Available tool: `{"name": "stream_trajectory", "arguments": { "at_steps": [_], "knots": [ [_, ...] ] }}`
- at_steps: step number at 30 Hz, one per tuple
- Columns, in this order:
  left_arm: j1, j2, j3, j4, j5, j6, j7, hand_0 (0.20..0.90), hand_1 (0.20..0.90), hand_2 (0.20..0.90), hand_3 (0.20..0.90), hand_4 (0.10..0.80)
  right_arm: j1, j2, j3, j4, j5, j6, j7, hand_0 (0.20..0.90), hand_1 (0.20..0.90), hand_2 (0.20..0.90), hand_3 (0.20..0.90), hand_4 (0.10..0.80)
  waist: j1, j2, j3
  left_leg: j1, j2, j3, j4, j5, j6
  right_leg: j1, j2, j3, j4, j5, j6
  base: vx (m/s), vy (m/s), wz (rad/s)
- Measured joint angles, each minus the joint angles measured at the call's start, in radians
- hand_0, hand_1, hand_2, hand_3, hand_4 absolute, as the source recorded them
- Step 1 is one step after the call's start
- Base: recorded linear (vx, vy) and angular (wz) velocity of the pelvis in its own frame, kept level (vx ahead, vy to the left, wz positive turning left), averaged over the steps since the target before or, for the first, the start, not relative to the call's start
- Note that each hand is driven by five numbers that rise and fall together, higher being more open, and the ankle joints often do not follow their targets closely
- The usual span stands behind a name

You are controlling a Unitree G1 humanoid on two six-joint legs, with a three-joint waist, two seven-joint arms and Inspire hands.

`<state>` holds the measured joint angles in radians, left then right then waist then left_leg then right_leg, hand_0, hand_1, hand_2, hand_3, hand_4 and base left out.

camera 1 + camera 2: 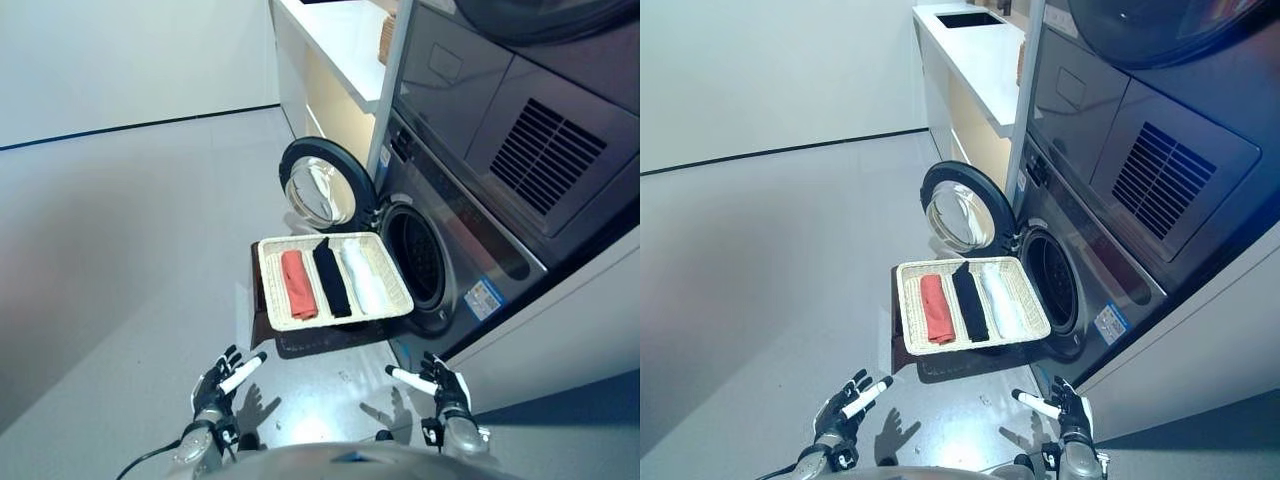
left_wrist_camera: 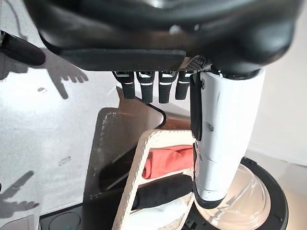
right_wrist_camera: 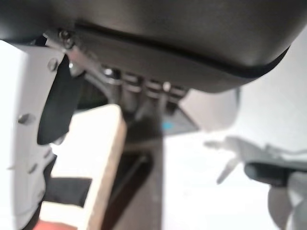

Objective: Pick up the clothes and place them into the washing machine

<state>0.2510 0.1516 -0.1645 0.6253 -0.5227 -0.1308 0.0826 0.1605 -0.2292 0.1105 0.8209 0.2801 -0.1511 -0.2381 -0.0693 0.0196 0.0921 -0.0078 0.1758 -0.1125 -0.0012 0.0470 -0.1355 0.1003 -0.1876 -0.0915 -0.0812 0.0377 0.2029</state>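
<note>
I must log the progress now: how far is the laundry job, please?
Done: only the washing machine door stands open. In hand: nothing; the left hand and right hand hang open, short of the basket. Left: the red, black and white clothes all lie in the basket, none in the drum.

Dark robot hand (image 1: 218, 385), white thumb cover, silver-grey arms

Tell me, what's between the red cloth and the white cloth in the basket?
A black cloth lies between the red cloth and the white cloth in the basket, seen in both eye views.
</note>
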Motion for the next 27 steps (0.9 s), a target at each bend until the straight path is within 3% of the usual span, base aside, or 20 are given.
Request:
{"name": "stream_trajectory", "arguments": {
  "at_steps": [2,4,7,11,16,27],
  "knots": [
    [-0.008,-0.017,-0.006,0.001,0.000,0.001,-0.007,0.900,0.900,0.900,0.900,0.800,-0.001,-0.026,-0.008,0.000,-0.002,0.000,-0.001,0.900,0.900,0.900,0.900,0.800,0.007,0.011,0.006,-0.001,-0.001,0.006,-0.010,-0.003,0.010,-0.004,-0.002,-0.005,0.006,0.002,-0.003,0.113,0.075,0.23],
    [0.000,-0.019,-0.006,0.001,0.000,0.003,-0.010,0.900,0.900,0.900,0.900,0.800,-0.005,-0.030,-0.029,-0.006,-0.018,-0.001,-0.001,0.900,0.900,0.900,0.900,0.800,0.005,0.012,0.002,0.001,-0.008,0.026,-0.020,-0.007,0.004,-0.007,-0.015,0.003,0.007,0.002,-0.002,0.115,0.108,-0.05],
    [-0.006,-0.015,-0.004,0.001,0.000,0.002,-0.010,0.900,0.900,0.900,0.900,0.800,-0.008,-0.027,-0.048,-0.006,-0.018,-0.001,-0.003,0.900,0.900,0.900,0.900,0.800,0.003,0.003,-0.004,0.005,-0.034,0.049,-0.041,-0.002,0.009,-0.029,-0.042,0.024,0.010,0.003,0.000,0.077,0.143,-0.16],
    [-0.009,-0.007,-0.003,0.001,0.001,0.003,-0.008,0.900,0.900,0.900,0.900,0.800,-0.007,-0.003,-0.054,0.001,-0.017,0.001,-0.004,0.900,0.900,0.900,0.900,0.800,0.005,-0.010,-0.007,0.059,-0.069,0.092,-0.075,0.012,0.033,-0.042,-0.077,0.073,0.046,0.013,0.025,0.007,0.108,-0.35],
    [-0.033,0.022,0.012,0.001,0.000,0.001,0.001,0.900,0.900,0.900,0.900,0.800,-0.034,0.036,-0.027,0.016,-0.016,0.001,0.001,0.900,0.900,0.900,0.900,0.800,0.006,-0.023,-0.008,0.078,-0.063,0.157,-0.078,0.002,0.040,-0.109,-0.077,0.020,0.121,0.015,0.019,-0.016,-0.016,-0.38],
    [0.001,-0.001,0.030,0.004,-0.019,0.001,0.005,0.900,0.900,0.900,0.900,0.800,-0.027,0.034,-0.013,0.026,-0.016,0.001,0.001,0.900,0.900,0.900,0.900,0.800,0.008,-0.020,-0.040,0.086,-0.014,0.136,-0.078,-0.003,0.027,-0.034,-0.023,-0.008,0.003,0.046,-0.002,0.060,-0.064,0.03]
  ]
}}
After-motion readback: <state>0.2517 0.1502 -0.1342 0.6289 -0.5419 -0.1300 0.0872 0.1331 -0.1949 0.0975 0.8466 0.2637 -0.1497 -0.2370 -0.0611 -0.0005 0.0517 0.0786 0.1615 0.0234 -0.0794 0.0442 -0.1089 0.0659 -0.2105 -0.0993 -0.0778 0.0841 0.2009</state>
